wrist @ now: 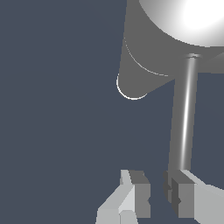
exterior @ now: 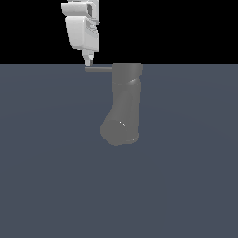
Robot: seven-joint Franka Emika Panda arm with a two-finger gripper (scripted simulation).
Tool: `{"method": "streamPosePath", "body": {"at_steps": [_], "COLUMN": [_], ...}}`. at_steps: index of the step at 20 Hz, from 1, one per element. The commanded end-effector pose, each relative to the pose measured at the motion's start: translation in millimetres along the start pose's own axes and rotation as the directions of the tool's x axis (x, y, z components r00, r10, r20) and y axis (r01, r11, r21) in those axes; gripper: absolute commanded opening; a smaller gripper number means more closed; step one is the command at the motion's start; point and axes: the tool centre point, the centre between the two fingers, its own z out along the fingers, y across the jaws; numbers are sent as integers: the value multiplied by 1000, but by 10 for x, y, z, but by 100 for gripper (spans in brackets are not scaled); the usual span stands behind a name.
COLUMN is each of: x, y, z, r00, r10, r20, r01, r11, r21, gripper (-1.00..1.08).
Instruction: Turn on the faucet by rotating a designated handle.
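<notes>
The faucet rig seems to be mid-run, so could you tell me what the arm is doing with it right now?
A simulated Panda arm is working on a grey faucet that stands on a plain dark surface. Its gripper sits at the free end of the thin handle, which juts from the top of the column toward the exterior view's left. In the wrist view the fingers are slightly parted, with the rod's tip next to one finger rather than clamped between them. Whether it already touches the rod is unclear.

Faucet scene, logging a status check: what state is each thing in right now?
Faucet: upright grey column, spout end bent low.
Handle: sticks out sideways from the column top, toward the exterior view's left.
Gripper: narrow gap between fingers, at the handle's free end, not clamped around it.
</notes>
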Motion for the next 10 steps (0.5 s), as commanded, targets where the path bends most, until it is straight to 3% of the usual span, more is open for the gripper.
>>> {"method": "streamPosePath", "body": {"at_steps": [1,10], "x": [114,159], "y": [-55,-124], "z": [155,196], "r00": [999,997], "r10": [43,78], "r20": [-5,-6], "r01": [-43,-78], "r11": [999,997], "r21": [-19,-19], "gripper": [-100,-100]}}
